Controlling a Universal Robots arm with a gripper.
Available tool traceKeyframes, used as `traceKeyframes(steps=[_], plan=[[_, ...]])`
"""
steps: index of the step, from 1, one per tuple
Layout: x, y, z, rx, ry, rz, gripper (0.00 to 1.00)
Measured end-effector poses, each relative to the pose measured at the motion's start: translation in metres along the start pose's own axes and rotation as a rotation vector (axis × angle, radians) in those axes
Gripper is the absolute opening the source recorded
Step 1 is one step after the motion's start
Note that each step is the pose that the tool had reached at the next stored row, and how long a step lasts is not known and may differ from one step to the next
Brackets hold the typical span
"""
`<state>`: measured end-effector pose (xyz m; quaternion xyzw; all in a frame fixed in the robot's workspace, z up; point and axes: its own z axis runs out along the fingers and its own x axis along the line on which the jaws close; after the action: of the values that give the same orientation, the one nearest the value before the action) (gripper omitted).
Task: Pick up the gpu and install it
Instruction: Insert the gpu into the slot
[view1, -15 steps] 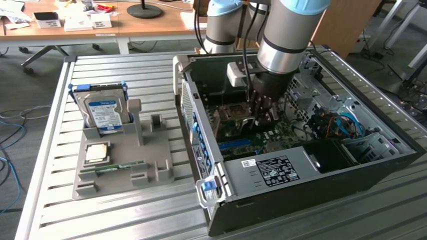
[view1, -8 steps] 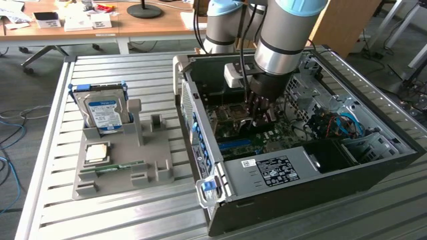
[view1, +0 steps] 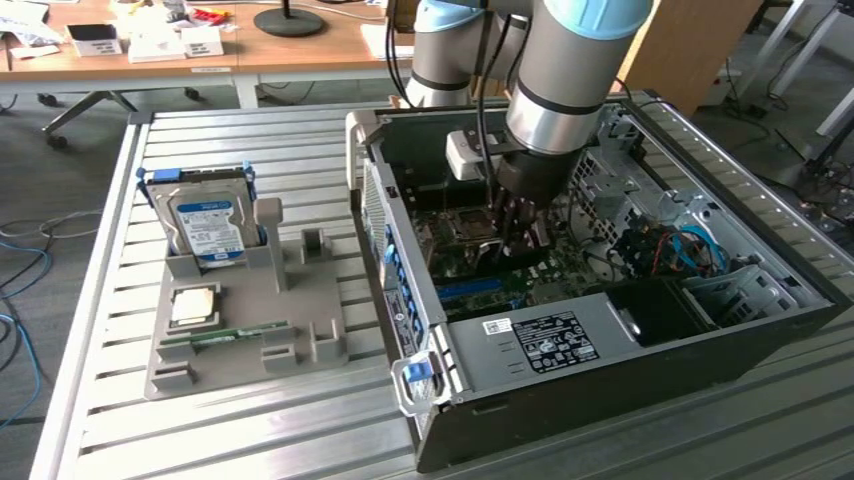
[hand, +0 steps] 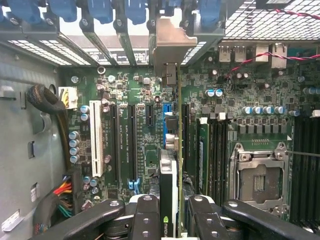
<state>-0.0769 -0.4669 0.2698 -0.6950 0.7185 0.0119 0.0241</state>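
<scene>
We see the black metal gripper deep in the open black computer case, probably clamping the dark flat gpu.

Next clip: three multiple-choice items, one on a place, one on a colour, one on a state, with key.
1. Where is the gpu? A on the tray; B in the case, over the motherboard; C on the desk.
2. The hard drive label is: A blue-white; B red; C yellow.
3. The gripper is: A open, empty; B shut on a memory stick; C shut on the gpu.
1 B: it stands edge-on above the motherboard's slots. 2 A: blue and white show on its face. 3 C: it clamps the card from both sides.
</scene>
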Motion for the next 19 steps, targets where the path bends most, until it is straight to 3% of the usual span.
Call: traceKeyframes(steps=[19], plan=[[0.001,0.0103,0.0021,0.0001,-0.0001,0.0,0.27]])
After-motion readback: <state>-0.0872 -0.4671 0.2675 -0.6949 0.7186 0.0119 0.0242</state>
